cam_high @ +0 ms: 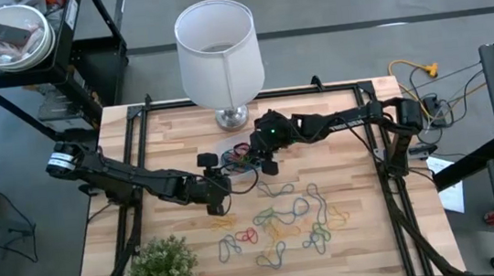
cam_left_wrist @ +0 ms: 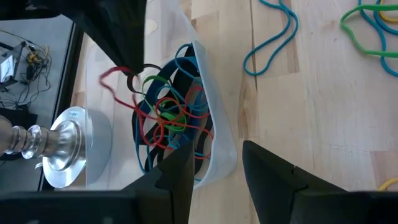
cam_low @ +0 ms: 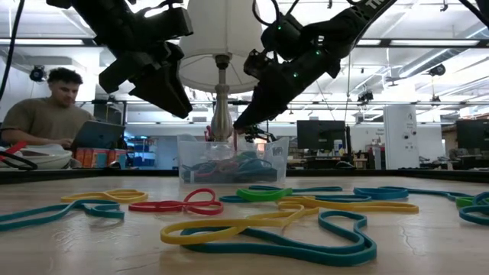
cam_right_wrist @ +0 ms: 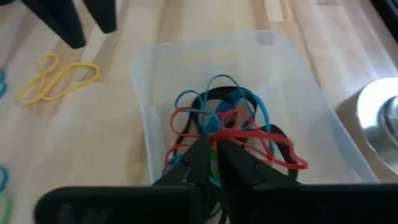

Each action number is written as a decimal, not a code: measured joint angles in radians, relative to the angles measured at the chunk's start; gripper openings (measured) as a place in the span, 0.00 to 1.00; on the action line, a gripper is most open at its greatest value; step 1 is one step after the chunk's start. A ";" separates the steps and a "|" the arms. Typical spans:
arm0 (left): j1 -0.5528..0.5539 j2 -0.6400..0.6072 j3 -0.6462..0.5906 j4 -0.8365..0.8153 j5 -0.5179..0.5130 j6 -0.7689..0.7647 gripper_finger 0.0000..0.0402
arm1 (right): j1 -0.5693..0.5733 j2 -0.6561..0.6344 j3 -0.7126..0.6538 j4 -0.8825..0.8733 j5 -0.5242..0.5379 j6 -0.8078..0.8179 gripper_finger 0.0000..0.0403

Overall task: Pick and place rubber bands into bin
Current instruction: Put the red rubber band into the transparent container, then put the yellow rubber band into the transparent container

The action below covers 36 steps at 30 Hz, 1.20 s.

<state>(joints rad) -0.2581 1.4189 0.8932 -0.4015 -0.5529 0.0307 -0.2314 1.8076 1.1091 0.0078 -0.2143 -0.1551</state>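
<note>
Right hand (cam_right_wrist: 214,146) hangs just over the bin (cam_right_wrist: 155,81), its two dark fingers nearly pressed together on a red rubber band (cam_right_wrist: 273,149) that dangles from the tips above the tangle already inside. The pinch looks about to let go, though from where I stand the band is not yet free. The left hand (cam_left_wrist: 214,165) hovers just beside the bin on the side toward the loose bands, its fingers spread with nothing between them.

The bin sits on the desk (cam_high: 378,244) close to the metal foot of the lamp (cam_high: 217,49), and holds a knot of blue, red, green and black loops. Many more rubber bands (cam_high: 279,222) lie scattered flat on the wood on the near side of the bin, well apart from it: yellow, red, green, blue and orange, several overlapping one another. A small potted plant (cam_high: 161,268) stands at the desk's near left corner. A person sits at a laptop in the room beyond.

These bands seem almost weightless and quite limp; they should sag and stretch rather than hold a shape, and one may cling to a fingertip on release. I would pinch a single strand where it lies clear of its neighbours, pressing down to the wood, or a tangled neighbour will likely come up too.
</note>
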 joint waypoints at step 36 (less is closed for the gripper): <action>-0.017 0.007 -0.066 0.020 0.374 -0.200 0.30 | 0.451 -0.360 -0.191 -0.253 -0.109 -0.016 0.26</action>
<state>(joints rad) -0.2752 1.4258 0.8274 -0.3816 -0.1793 -0.1697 0.2200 1.4473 0.9185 -0.2448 -0.3229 -0.1707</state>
